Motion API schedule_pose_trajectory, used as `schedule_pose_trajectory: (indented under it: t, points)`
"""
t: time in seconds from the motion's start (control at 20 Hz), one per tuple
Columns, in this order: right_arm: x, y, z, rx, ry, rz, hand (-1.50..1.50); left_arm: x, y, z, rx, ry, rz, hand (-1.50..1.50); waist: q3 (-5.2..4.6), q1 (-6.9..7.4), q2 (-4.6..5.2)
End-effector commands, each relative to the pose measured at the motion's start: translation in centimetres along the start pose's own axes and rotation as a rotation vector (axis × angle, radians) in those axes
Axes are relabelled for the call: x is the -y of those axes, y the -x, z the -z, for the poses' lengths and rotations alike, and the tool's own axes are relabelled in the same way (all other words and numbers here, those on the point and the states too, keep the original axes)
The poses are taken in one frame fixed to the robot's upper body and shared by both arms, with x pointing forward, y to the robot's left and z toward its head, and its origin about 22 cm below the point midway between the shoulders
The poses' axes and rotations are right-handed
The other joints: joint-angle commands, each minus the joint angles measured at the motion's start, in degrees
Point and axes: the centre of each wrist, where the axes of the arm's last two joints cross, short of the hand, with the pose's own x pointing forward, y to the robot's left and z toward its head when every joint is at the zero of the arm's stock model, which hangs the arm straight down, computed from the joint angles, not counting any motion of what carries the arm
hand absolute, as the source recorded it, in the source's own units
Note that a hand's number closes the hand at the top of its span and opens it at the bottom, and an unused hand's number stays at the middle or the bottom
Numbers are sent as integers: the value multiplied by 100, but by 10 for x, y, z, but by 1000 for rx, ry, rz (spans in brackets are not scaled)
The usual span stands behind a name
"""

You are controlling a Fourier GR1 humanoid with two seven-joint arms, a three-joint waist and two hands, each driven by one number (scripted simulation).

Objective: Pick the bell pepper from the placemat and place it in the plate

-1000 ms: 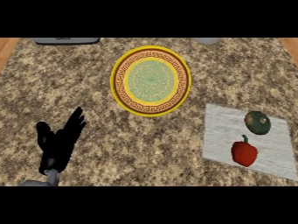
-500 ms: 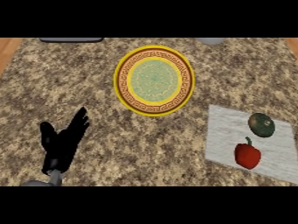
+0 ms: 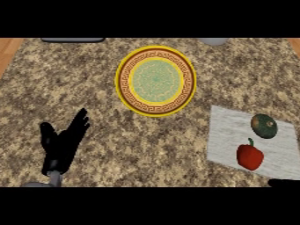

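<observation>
No brands, labels or readable writing anywhere. Closest thing to a marking: a brown band with a key-like pattern round the plate (image 3: 156,81), set between a yellow rim and a pale green speckled middle.

Pepper (image 3: 250,156): red, glossy, blocky, with a short dark green stem poking up and to the left. Sitting on the lower half of the grey mat (image 3: 227,136), touched by nothing. Just above it on the same mat, a round dark green fruit (image 3: 264,126) with paler mottling, close by but apart from the pepper. Can't tell what kind of fruit.

Mat at the right of the speckled brown stone table (image 3: 61,88), tilted a little, its upper left corner near the plate's lower right rim but not touching. Plate up near the middle, well apart from the pepper, nothing on it.

Left hand (image 3: 60,143) at lower left, black, fingers straight and spread, pointing up and right, thumb out to the side, holding nothing. Grey forearm barely peeking in below it.

Right hand (image 3: 292,183): only a black sliver at the lower right edge, just below the mat's corner. Can't tell how its fingers stand.

Two grey things cut off at the top edge, too little showing to name.
</observation>
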Motion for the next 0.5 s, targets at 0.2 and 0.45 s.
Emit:
schedule_pose_trajectory:
  t: [0.2, 0.45]
  points:
    - [-38, -16, -7, -64, -116, -19, -150, 15, 7, 11, -4, -3, -17, 0, 2, -58, -9]
    - [-59, -18, 14, -48, -127, -5, -150, 9, -13, -13, -6, -18, 2, 0, 5, -29, -13]
